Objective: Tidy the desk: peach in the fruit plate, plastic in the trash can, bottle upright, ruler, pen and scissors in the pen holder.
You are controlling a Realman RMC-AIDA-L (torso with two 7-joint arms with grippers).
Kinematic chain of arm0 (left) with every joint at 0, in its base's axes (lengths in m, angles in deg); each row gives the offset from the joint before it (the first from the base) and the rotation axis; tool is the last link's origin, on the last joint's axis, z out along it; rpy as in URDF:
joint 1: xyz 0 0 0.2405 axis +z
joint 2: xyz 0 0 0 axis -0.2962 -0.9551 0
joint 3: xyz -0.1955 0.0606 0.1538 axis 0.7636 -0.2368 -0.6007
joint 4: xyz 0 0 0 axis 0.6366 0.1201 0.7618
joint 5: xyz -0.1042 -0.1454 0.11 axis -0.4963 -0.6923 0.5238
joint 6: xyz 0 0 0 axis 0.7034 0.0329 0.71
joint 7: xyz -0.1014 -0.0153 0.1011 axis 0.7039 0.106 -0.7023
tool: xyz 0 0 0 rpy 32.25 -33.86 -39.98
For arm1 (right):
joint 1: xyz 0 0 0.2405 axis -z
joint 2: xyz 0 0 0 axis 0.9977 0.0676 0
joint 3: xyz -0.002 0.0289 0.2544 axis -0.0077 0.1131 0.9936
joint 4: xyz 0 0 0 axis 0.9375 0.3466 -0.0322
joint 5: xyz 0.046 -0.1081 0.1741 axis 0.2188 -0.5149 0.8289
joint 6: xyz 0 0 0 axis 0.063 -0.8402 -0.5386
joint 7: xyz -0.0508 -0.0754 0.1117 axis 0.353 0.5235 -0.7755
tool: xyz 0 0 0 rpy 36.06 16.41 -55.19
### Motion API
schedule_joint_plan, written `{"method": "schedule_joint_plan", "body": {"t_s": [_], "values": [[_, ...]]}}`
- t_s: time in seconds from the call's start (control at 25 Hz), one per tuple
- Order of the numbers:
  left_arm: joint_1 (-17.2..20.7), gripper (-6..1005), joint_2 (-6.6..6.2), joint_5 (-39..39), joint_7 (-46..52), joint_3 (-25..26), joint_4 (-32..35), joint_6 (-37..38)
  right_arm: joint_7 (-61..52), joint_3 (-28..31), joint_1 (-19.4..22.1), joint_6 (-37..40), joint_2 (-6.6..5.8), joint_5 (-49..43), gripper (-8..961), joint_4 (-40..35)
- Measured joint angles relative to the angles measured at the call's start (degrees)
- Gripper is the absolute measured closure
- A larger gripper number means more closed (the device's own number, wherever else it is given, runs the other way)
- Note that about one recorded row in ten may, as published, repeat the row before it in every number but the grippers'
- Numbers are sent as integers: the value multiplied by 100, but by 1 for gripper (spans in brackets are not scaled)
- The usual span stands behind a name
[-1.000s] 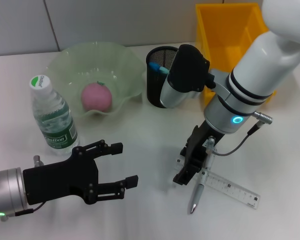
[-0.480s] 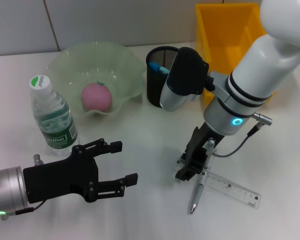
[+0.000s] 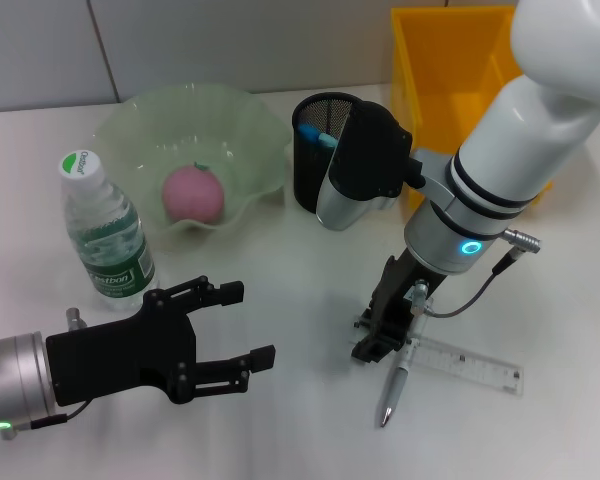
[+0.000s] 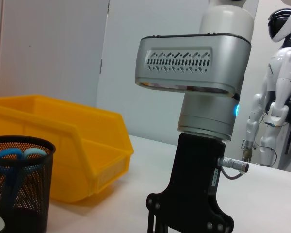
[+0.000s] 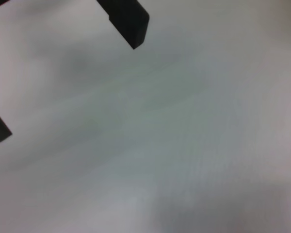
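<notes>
**Two claws over the table, one down at the pen and ruler**

Two claws show in the head view. The right claw (image 3: 378, 335) points down at the table (image 3: 280, 420), its black fingers low over the near end of one clear ruler (image 3: 460, 362) and beside one silver pen (image 3: 397, 380). The pen lies across the ruler's end, its tip toward the table's front edge. From the head view I cannot tell whether the fingers grip the pen or ruler; in the right wrist view two dark finger tips stand apart, but the claw is partly closed and has hold of the ruler.

The left claw (image 3: 245, 330) hovers at the front left, fingers wide apart and empty, well apart from the pen.

One black mesh pen holder (image 3: 318, 150) stands behind the right arm, with one pair of blue-handled scissors (image 4: 14, 158) inside. One yellow bin (image 3: 460, 70) sits just beside it, at the back right. One green fruit plate (image 3: 190, 140) holds one pink peach (image 3: 193, 193). One water bottle (image 3: 105, 235) stands upright near the plate, behind the left claw.

The right arm's wrist housing blocks part of the pen holder from the head camera.
</notes>
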Motion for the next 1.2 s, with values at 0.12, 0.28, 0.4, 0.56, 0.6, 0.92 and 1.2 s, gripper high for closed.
{"method": "schedule_joint_plan", "body": {"t_s": [0.12, 0.28, 0.4, 0.56, 0.6, 0.92, 1.2], "values": [[2, 137, 0, 0, 0, 5, 0, 0, 0, 0, 0, -4, 0, 1, 525, -6], [7, 138, -7, 0, 0, 14, 0, 2, 0, 94, 3, 25, -2, 95, 533, -83], [9, 138, -12, -6, 0, 26, 0, 30, -3, 273, 5, 142, -27, 204, 556, -195], [4, 137, -16, -9, 0, 26, 0, 38, 4, 665, 27, 372, -38, 270, 573, -405], [-8, 137, -18, -10, 0, 26, 0, 39, 32, 981, 54, 524, -42, 290, 573, -592], [-53, 137, -12, -10, -2, 1, 0, 22, 183, 1855, 171, 898, -57, 496, 573, -998], [-100, 137, -6, -9, -7, 20, 5, 11, 469, 2806, 361, 1150, -81, 881, 573, -1311]]}}
